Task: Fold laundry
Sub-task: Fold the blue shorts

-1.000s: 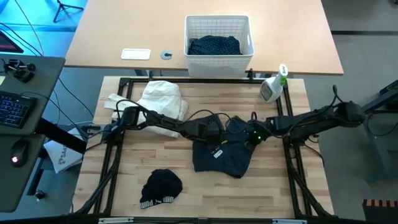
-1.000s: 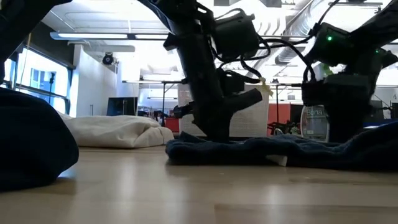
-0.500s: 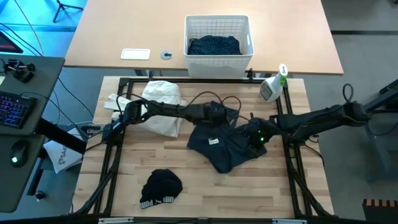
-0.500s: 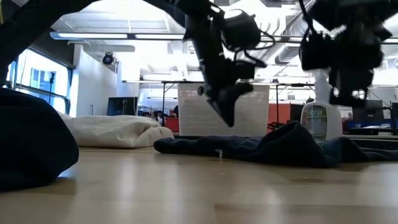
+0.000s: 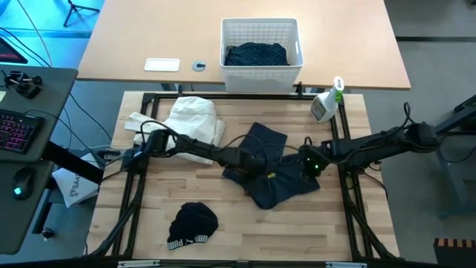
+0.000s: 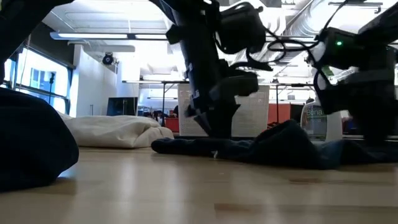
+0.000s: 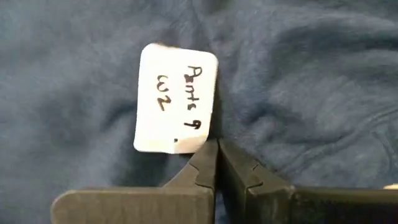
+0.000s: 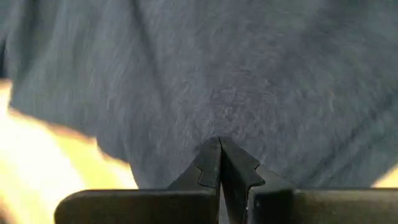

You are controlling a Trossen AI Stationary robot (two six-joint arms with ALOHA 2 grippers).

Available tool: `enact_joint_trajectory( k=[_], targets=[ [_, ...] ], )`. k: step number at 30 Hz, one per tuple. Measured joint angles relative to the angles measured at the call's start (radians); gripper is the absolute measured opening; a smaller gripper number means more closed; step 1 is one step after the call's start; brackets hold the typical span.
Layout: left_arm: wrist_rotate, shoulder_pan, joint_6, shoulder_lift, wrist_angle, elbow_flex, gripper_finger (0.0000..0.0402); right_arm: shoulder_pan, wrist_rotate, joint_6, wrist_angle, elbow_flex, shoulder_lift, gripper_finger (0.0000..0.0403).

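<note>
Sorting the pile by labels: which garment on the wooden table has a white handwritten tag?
The dark navy garment spread mid-table: its white paper tag shows. The crumpled cream cloth and black bundle show none.

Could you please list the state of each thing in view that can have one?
Dark blue garment: crumpled mid-table, white tag facing up.
Left gripper: shut, tips on the dark blue garment.
Right gripper: shut, against the same garment.
White cloth: bunched.
Black piece: heaped.
Basket: upright, holding a dark garment.
Spray bottle: lying down.
</note>
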Motion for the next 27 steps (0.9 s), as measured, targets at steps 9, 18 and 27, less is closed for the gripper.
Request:
enact_joint_trajectory(
  k=[9, 18, 27],
  targets=[
    [-0.253, 0.070, 0.337, -0.036, -0.150, 0.084, 0.0000, 0.179, -0.063, -0.011, 0.038, 0.015, -0.007, 0.0000],
    [-0.073, -0.057, 0.203, -0.174, -0.172, 0.060, 0.0000, 0.247, 0.228, -0.133, -0.137, 0.159, -0.116, 0.0000],
    [0.007, -0.126, -0.099, -0.158, 0.293, -0.225, 0.0000, 0.247, 0.291, -0.288, -0.070, 0.156, -0.056, 0.0000]
  ],
)
